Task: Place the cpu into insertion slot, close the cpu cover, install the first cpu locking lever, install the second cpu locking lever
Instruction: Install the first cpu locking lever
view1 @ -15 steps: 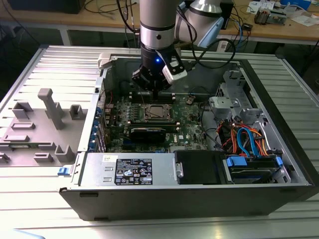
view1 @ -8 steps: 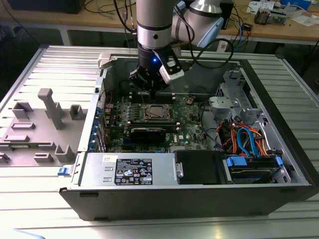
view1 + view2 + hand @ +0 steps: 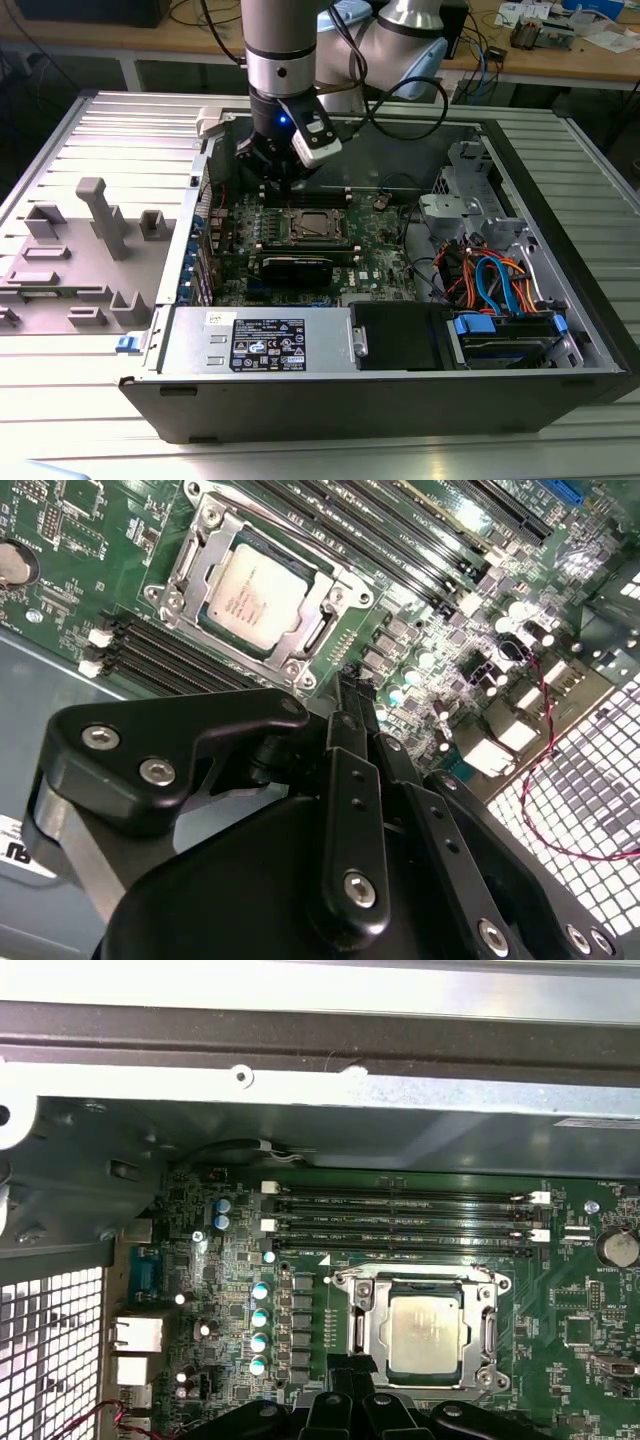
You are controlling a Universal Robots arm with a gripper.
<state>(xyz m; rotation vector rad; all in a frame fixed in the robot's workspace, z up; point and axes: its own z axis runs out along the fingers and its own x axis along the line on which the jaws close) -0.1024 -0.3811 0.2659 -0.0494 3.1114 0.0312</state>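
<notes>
- Gripper (image 3: 345, 692): fingers drawn together with nothing between them. In the exterior view it hangs inside the open computer case (image 3: 400, 400), low over the motherboard (image 3: 380, 265), with its tip just beside one edge of the insertion slot (image 3: 318, 226).
- The cpu (image 3: 262, 595): seated in the insertion slot, silver top facing up. In both wrist views it lies flat and square to the rim.
- The cpu cover (image 3: 215, 535): appears to lie down over the chip, framing its edges. From where I stand I cannot tell whether either locking lever is hooked.
- Risk 1, slip: a thin lever pushed by a narrow closed tip may slide off. The tip would then drive into the board beside the socket.
- Risk 2, stray contact: the memory slots (image 3: 400, 1215) run near one side of the socket and a row of small capacitors (image 3: 260, 1315) stands near another. A sideways miss could strike either.
- Risk 3, uneven load: pressing on the cover or the chip rather than on a lever could tilt the cover, or bear down on the socket contacts beneath.
- Risk 4, false seating: if the cover is not fully flat, forcing a lever across it could bind or spring back.
</notes>
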